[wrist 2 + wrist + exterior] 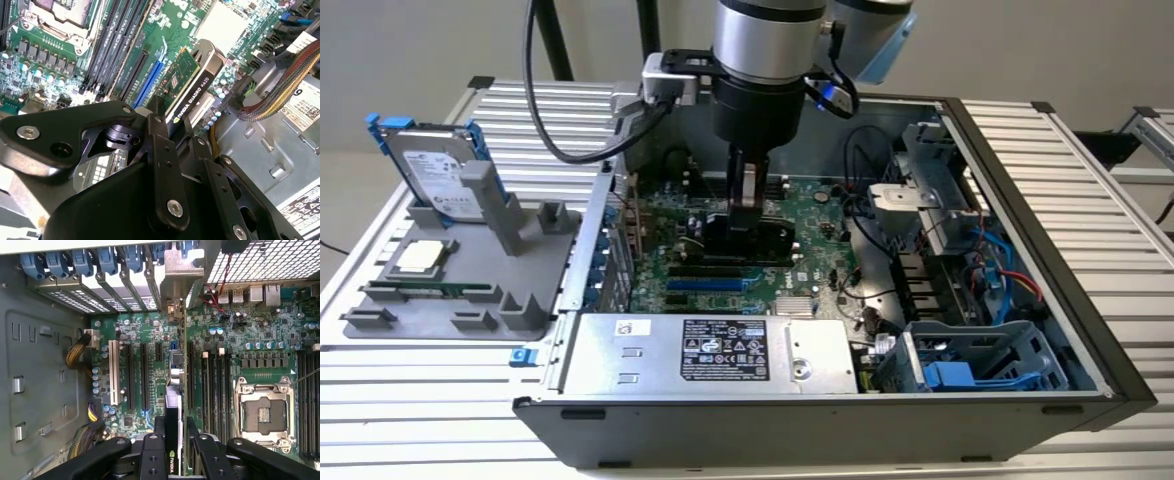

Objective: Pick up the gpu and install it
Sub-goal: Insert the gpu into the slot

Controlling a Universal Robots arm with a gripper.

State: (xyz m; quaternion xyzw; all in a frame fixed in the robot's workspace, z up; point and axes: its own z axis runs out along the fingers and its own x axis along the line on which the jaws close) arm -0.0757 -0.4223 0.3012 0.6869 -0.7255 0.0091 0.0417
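The end effector [747, 215] reaches down into the open computer case [1067, 300], its fingers [156, 450] clamped on the gpu [750, 240]. In the exterior view the card sits low over the green motherboard [814, 265], near the middle of the case, its black cooler just beyond the blue slots. In the second wrist view the gpu [187, 95] stands on edge between the fingers [165, 165], tilted above the motherboard [165, 30], beside the blue slot [147, 82]. In the first wrist view its silver bracket [182, 275] lies near the row of blue clips [100, 262] at the case's rear wall. On the desk [400, 385], at the exterior view's left, a grey holder [454, 290] carries a hard drive [434, 170].
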